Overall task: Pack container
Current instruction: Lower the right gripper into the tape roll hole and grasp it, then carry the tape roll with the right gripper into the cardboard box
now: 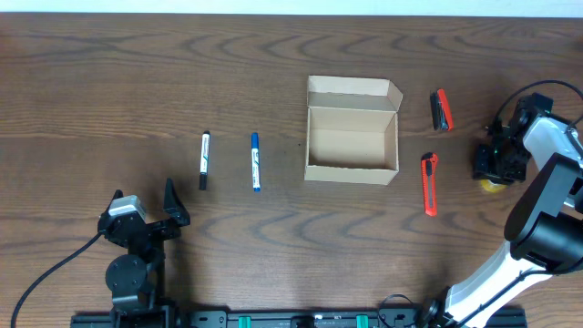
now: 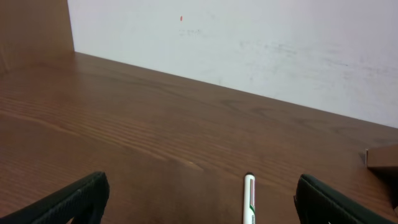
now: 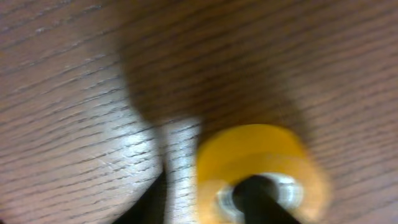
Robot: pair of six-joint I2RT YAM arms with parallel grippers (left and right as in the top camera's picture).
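The container [image 1: 352,170], a light-tan cardboard box, stands open in the middle of the table with its flap raised at the back; nothing shows inside it. At the right edge lies a yellow tape roll [image 1: 493,185] [image 3: 249,155]. My right gripper [image 1: 496,169] [image 3: 208,202] is down on it, jaws narrowed round the roll's wall, one finger in the hole and the other outside; this view is blurred. My left gripper [image 1: 144,199] [image 2: 199,202] hangs open near the front left, holding nothing. A black-capped marker [image 1: 204,160] [image 2: 249,199] lies ahead of it.
A blue marker [image 1: 256,162] lies between the black-capped one and the box. Right of the box are a red and black tool [image 1: 441,110] and an orange utility knife [image 1: 429,183]. A box corner [image 2: 382,158] shows in the left wrist view.
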